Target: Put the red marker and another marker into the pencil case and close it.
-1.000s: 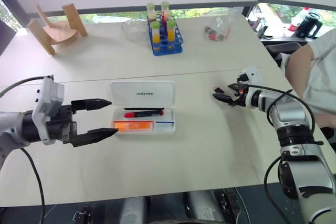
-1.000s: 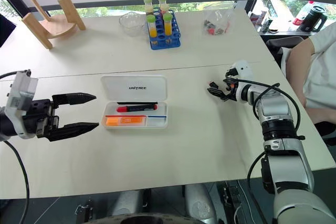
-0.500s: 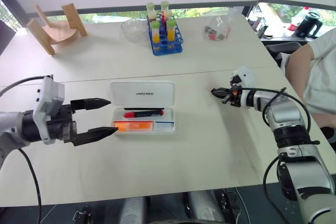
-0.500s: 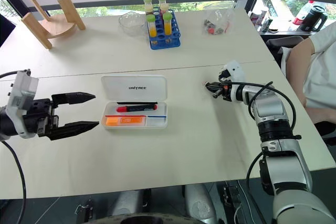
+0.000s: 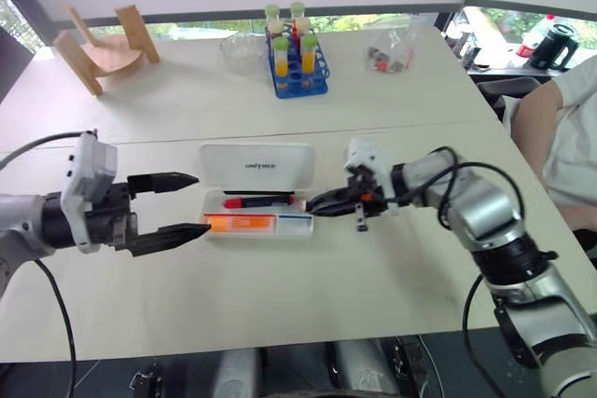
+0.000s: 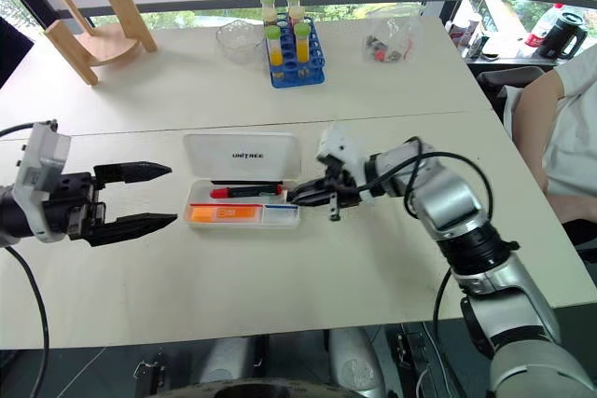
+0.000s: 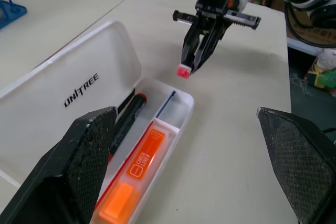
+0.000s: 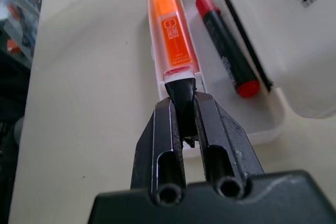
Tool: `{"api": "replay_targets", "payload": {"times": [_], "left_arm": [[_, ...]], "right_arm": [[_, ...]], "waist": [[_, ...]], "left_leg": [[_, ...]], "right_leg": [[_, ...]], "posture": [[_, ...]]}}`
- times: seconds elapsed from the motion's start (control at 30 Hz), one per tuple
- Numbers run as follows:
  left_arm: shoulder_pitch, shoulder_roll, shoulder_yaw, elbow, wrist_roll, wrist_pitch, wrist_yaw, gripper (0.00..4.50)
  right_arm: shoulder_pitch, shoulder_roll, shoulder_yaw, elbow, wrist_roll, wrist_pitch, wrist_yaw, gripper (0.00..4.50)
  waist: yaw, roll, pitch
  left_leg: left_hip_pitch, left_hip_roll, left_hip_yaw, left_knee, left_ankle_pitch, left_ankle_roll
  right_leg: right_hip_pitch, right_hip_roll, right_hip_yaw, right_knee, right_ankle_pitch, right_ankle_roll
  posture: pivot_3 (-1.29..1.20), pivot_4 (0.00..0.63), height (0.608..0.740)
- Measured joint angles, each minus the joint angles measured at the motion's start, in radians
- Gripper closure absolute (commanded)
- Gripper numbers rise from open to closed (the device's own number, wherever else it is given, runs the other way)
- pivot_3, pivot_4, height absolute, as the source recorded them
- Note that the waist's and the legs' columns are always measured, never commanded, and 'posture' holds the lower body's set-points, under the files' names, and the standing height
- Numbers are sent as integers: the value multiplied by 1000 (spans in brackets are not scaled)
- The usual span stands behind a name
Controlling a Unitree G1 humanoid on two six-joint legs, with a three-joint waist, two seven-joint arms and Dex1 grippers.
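Two markers in open pencil case [image 5: 280,165]: red marker [image 5: 257,201], orange highlighter [image 5: 241,224]. Right gripper [image 5: 317,202] clamped on small red-tipped piece, just beside case end. Left gripper [image 5: 196,204] spread wide, opposite end.

Glossy white plastic pencil case [image 7: 79,72]; matt table [image 5: 280,286]; textured black claw fingers [image 7: 79,161]

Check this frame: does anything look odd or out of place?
Yes. The right gripper is shut on a small red-tipped piece beside the open pencil case, though the red marker and orange highlighter already lie inside.
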Motion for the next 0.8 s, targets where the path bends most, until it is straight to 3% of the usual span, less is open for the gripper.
{"api": "replay_targets", "payload": {"times": [0.3, 0.47, 0.6, 0.8], "left_arm": [[73, -9, 41, -45, -10, 12, 19, 95], [82, -10, 55, -51, -11, 12, 29, 95], [84, -10, 61, -55, -12, 13, 32, 95], [85, -10, 61, -53, -7, 21, 56, 95]], "right_arm": [[-7, 64, 84, 74, -80, -25, -30, 4477], [-12, 88, 85, 91, -96, -23, -41, 2232], [-18, 91, 84, 89, -97, -16, -38, 77], [-30, 74, 57, 65, -66, 27, -20, 27]], "waist": [[11, 0, 0], [11, 0, 0], [11, 0, 0], [11, 0, 0]], "left_leg": [[0, 0, 0, 0, 0, 0], [0, 0, 0, 0, 0, 0], [0, 0, 0, 0, 0, 0], [0, 0, 0, 0, 0, 0]], "right_leg": [[0, 0, 0, 0, 0, 0], [0, 0, 0, 0, 0, 0], [0, 0, 0, 0, 0, 0], [0, 0, 0, 0, 0, 0]], "posture": [[0, 150, 740], [0, 150, 740], [0, 150, 740], [0, 150, 740]]}}
